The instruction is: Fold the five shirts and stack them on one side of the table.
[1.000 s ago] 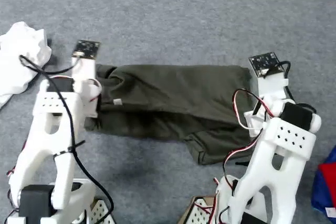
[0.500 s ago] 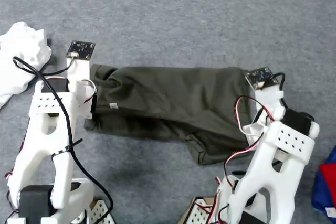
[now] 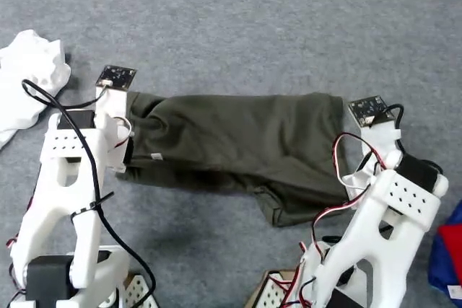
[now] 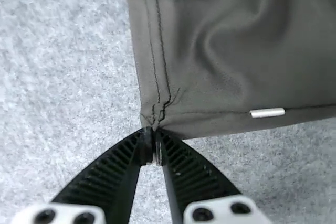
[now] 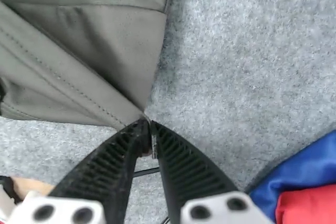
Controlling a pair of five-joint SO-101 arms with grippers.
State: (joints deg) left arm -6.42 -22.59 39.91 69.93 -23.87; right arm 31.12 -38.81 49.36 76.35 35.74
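Slid outward and toward the near edge over the last second, going by the right arm (image 3: 393, 192), with its wrist board lower in the high view than before and the shirt's right end drawn out a little with it; shifted only slightly on the side of the left arm (image 3: 68, 156). Spread across the grey felt table (image 3: 253, 27), lengthwise between both arms: the olive-green shirt (image 3: 238, 142), already doubled over, with a sleeve or flap poking out along the near edge. Flatter and straighter along the far edge than a second ago, with fewer wrinkles toward the right end. Probably held this way to keep the cloth taut and level for the next fold, judging from one pinch at each end. Crumpled at the far left of the table, well apart from the olive one: a white shirt (image 3: 29, 77). Tucked at the right edge: blue and red garments (image 3: 446, 250), apparently waiting their turn. Clamped on the stitched hem corner of the olive-green shirt: the left gripper (image 4: 152, 148), jaws pressed together with only cloth between them. Likewise pinched tight on the opposite corner, just above bare felt: the right gripper (image 5: 148, 135), with the blue and red fabric near it in its own wrist view.
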